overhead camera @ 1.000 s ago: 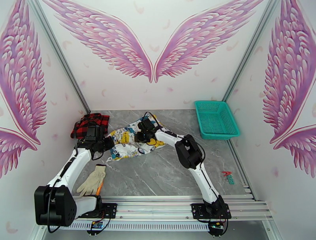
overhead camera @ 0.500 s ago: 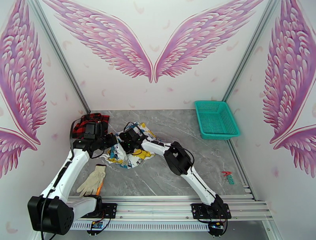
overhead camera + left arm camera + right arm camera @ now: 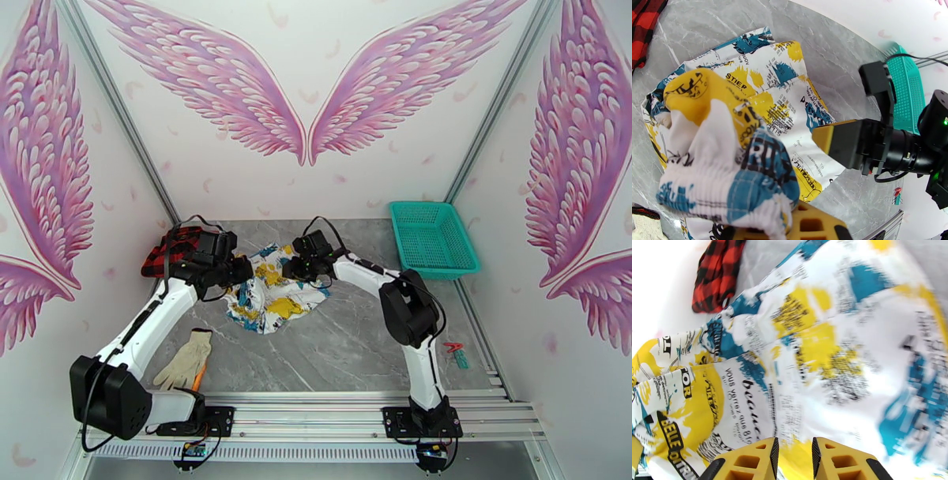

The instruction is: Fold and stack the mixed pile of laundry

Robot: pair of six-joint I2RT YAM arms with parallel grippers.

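The white garment (image 3: 274,298) with blue, yellow and teal print lies bunched on the grey table (image 3: 347,339), left of centre. My left gripper (image 3: 236,273) is shut on a gathered wad of it (image 3: 730,165), lifted above the flatter part (image 3: 790,94). My right gripper (image 3: 298,268) hovers at the garment's far right edge; its yellow fingers (image 3: 758,461) stand a narrow gap apart over the print (image 3: 821,346), with nothing seen clamped. Its body (image 3: 869,146) shows in the left wrist view. The red-and-black check shirt (image 3: 168,247) lies at the far left, behind my left arm.
A teal mesh basket (image 3: 434,238) sits at the back right. A beige glove (image 3: 185,360) lies near the front left beside my left arm. A small red clip (image 3: 453,348) rests near the right edge. Walls close in the table on the left, back and right.
The right gripper swept left across the white garment, then drew back to its far right edge. The left gripper moved away and rightward with the cloth. The garment is more bunched.
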